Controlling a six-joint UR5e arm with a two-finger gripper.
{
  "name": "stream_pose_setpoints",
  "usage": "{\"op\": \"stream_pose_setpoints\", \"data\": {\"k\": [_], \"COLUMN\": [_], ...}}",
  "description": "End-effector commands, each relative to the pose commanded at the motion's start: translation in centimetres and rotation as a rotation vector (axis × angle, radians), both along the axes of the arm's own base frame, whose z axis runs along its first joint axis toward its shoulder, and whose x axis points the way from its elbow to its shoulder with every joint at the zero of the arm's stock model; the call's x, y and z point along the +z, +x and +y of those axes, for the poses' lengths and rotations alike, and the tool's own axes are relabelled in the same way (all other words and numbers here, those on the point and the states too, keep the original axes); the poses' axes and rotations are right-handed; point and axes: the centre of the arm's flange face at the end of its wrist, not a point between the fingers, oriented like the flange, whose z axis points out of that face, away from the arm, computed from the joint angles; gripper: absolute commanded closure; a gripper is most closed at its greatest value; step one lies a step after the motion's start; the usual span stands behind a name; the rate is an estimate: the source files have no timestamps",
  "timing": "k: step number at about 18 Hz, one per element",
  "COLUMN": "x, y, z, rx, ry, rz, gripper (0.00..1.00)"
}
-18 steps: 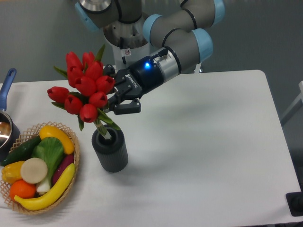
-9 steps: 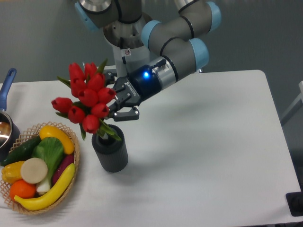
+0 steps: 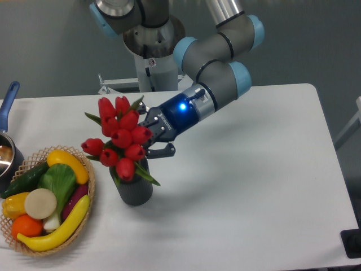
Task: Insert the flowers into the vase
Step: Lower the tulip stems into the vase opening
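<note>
The vase [image 3: 135, 189], a short dark grey ribbed cylinder, stands upright on the white desk [image 3: 242, 186]. The flowers [image 3: 120, 139], a bunch of red tulip buds with green leaves, sit directly above the vase and cover its mouth, with their stems reaching down into it; the bunch leans slightly away from the arm and spreads wider than the vase. The gripper [image 3: 151, 139] meets the bunch just above the vase rim, on the side facing the arm. One of the black fingers [image 3: 162, 151] lies just beside the lowest buds; the buds hide the fingertips, so whether they clamp the stems cannot be told. A wicker basket [image 3: 90, 186] of vegetables lies just beside the vase, opposite the arm. Beyond the basket, further from the vase, a blue-handled pot [image 3: 8, 148] shows at the picture's edge.
</note>
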Motion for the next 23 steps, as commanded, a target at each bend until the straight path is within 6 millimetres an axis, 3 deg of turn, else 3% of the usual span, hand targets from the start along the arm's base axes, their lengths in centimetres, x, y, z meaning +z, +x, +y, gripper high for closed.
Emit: {"op": "stream_pose_setpoints", "data": {"k": [4, 18, 20, 22, 23], "x": [-1.3, -3.7, -3.9, -4.0, -4.1], "y": [-0.4, 1.0, 1.0, 1.2, 1.2], "z": [-0.1, -0.3, -0.4, -0.4, -0.5], "rx": [0.007, -0.003, -0.002, -0.004, -0.003], "ry": [-0.019, -0.084, -0.097, -0.099, -0.1], "rz": [-0.012, 0.004, 0.013, 0.009, 0.008], "gripper": [0.61, 0.58, 0.5, 0.49, 0.39]}}
